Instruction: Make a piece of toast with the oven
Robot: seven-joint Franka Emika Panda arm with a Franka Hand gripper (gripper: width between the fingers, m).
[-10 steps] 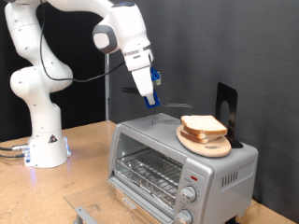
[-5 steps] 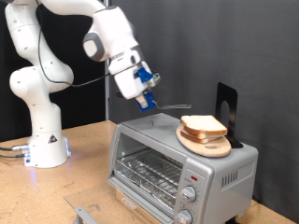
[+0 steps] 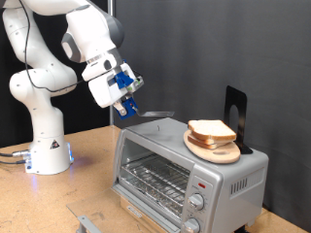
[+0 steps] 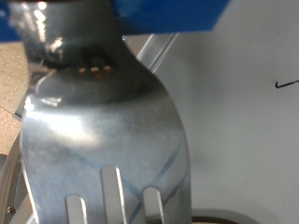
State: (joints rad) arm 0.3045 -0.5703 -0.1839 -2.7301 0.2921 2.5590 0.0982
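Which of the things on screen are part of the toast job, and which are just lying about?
In the job:
- toast, on the plate on top of the oven
- oven
- gripper, gripping a spatula above the oven's top

Lying about:
- wooden plate under the toast
- black stand behind it

My gripper (image 3: 126, 105) has blue plastic-looking parts and grips a glossy, smooth metal spatula (image 4: 103, 140). The oven (image 3: 190, 170) is brushed silver-grey metal with a glass door and wire rack. The pieces of toast (image 3: 211, 129) look matt and pale, lying on a smooth wooden plate (image 3: 216, 149).
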